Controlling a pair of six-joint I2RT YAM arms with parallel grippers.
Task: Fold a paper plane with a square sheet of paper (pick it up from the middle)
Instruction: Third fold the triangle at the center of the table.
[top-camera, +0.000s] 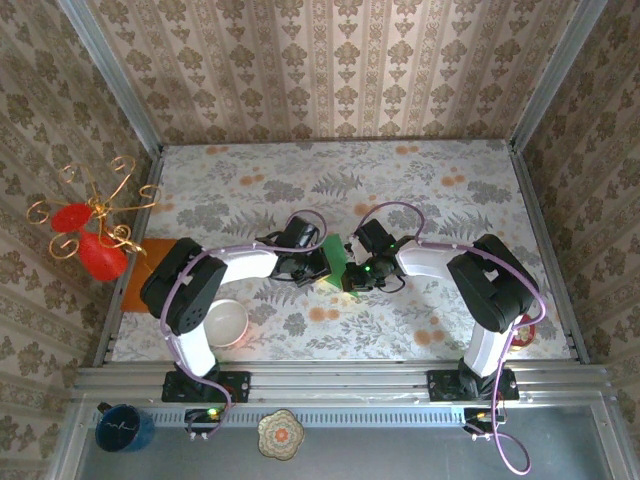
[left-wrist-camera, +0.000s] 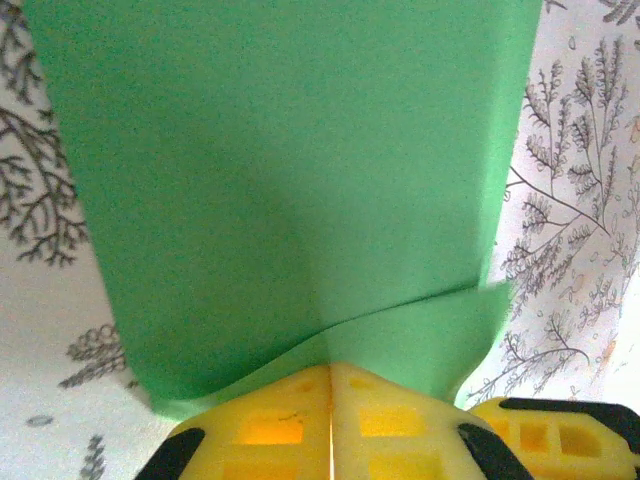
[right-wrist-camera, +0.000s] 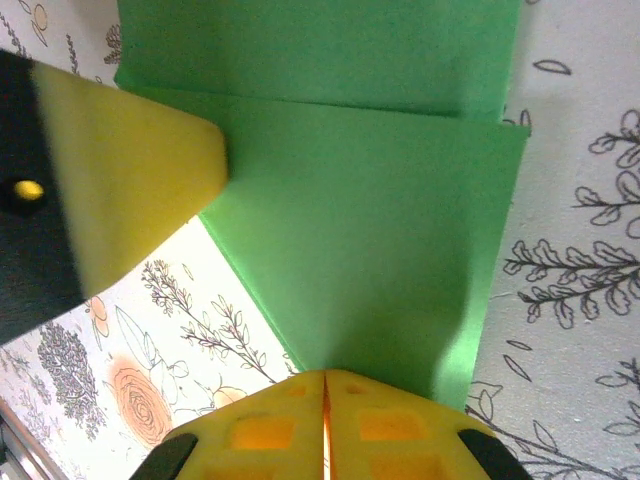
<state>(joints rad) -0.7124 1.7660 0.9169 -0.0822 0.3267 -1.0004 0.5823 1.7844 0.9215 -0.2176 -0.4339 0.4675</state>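
Top external camera looks down from behind the arm bases (top-camera: 205, 385) over the whole table (top-camera: 250, 170); both wrist cameras share the square sheet of paper (left-wrist-camera: 300, 180) at close range

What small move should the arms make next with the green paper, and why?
Probably press the green sheet flat on the table: the left gripper is opening and the right gripper pinches it, jaws shut, and the folded layer looks loose.
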